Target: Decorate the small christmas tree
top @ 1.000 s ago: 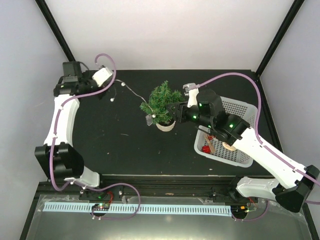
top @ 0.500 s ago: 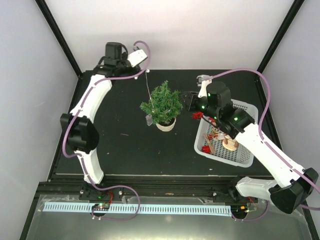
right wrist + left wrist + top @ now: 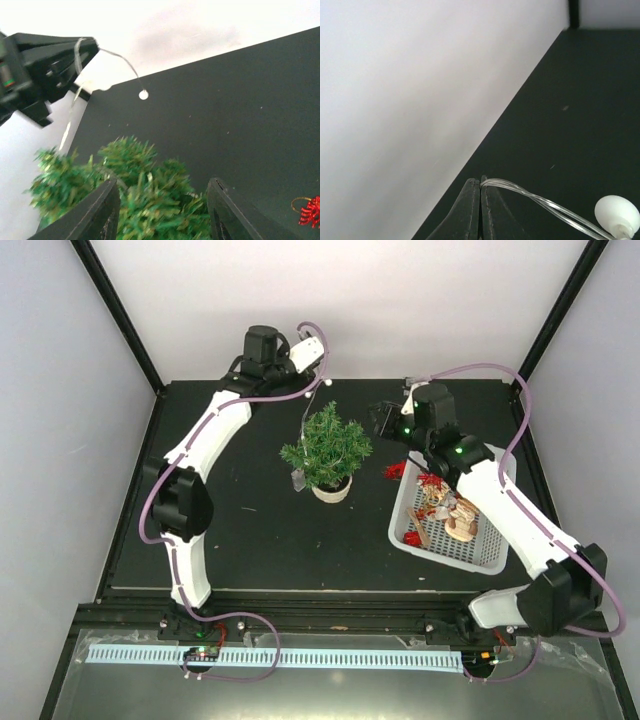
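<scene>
The small christmas tree (image 3: 328,443) stands in its cream pot (image 3: 332,490) mid-table; its green top fills the lower left of the right wrist view (image 3: 145,200). My left gripper (image 3: 312,380) hangs above and behind the tree, shut (image 3: 480,181) on a clear light string (image 3: 555,205) with white bulbs (image 3: 616,212). The string (image 3: 301,425) drops down the tree's left side to a small pack (image 3: 298,480). My right gripper (image 3: 375,423) is open (image 3: 162,182), just right of the tree top, holding nothing.
A white basket (image 3: 478,558) with ornaments sits at the right. A red bow (image 3: 395,470) lies on the table between basket and tree, also low right in the right wrist view (image 3: 309,211). The back wall is close behind the left gripper (image 3: 92,44).
My left arm swung from the far left to the back centre, lifting the light string above the tree. My right gripper drew back from the tree; a red bow now lies beside the basket.
</scene>
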Motion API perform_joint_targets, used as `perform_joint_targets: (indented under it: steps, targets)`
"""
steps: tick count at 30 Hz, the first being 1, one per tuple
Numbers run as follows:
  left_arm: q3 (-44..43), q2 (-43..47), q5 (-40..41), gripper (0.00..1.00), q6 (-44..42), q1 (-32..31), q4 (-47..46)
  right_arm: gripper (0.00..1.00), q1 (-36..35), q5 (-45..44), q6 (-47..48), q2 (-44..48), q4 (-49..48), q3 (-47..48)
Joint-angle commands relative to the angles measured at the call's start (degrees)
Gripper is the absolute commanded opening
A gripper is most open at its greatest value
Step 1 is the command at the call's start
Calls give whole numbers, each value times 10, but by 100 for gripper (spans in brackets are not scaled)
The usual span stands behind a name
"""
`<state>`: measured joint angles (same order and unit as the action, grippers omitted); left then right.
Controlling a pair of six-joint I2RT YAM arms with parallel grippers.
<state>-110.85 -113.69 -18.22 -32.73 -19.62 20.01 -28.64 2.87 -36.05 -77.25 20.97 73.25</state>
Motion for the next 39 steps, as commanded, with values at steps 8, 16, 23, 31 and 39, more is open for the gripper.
perform_joint_targets:
  steps: [8,16,23,31,39]
  targets:
    - [4,25,-343,1,206,-6,-146,50,69,122,17,-60,-140,-2]
    - [-18,2,-446,2,305,-11,-195,51,70,169,76,-100,-153,27]
    - [-23,0,-473,2,323,-13,-189,51,69,211,65,-132,-178,40]
    - [-31,-9,-485,2,337,-12,-184,24,69,221,54,-163,-192,61]
    - [-21,-17,-508,7,395,10,-226,1,69,172,80,-183,-130,134]
